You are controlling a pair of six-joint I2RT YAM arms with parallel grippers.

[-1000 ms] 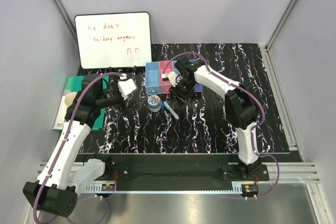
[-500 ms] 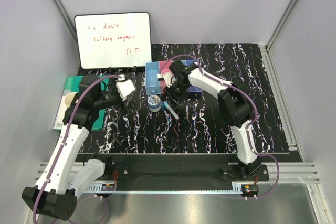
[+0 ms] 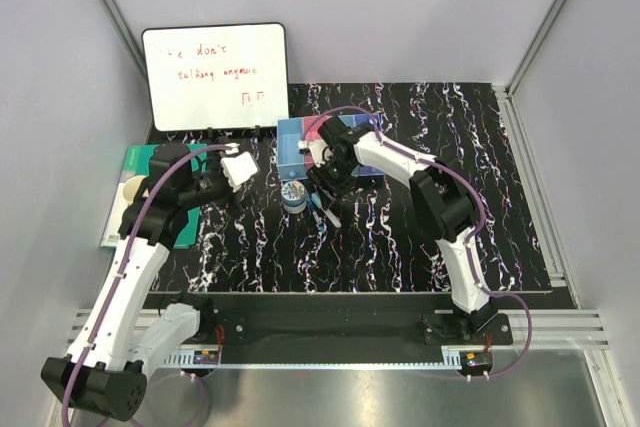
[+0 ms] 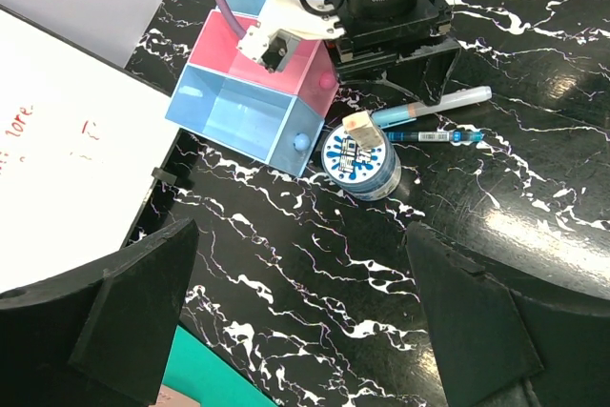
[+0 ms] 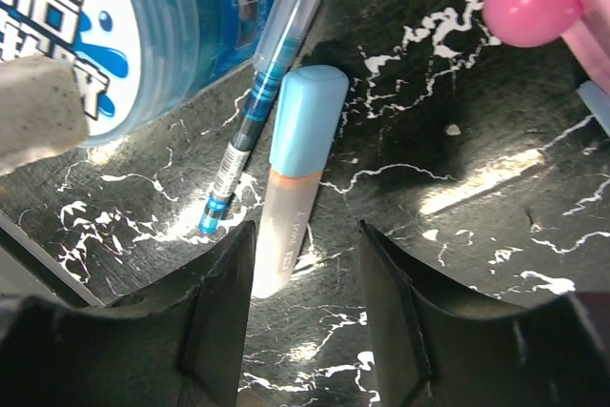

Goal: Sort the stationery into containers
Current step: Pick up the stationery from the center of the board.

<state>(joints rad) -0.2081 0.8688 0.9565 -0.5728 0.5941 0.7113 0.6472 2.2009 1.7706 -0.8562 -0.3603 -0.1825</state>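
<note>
Because the half-open, empty right gripper (image 5: 305, 235) straddles the blue-capped highlighter (image 5: 295, 178), closing may also snag the thin blue pen (image 5: 250, 131), seemingly just beside one finger.

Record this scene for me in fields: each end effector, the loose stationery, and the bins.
Left end effector: open, empty, above the table
Right end effector: open, straddling the blue-capped marker at its end, not gripping
Loose stationery: labelled tub, blue-capped marker, thin blue pen, lying together beside the bins
Bin contents: end light blue one looks empty; pink one partly hidden
</note>
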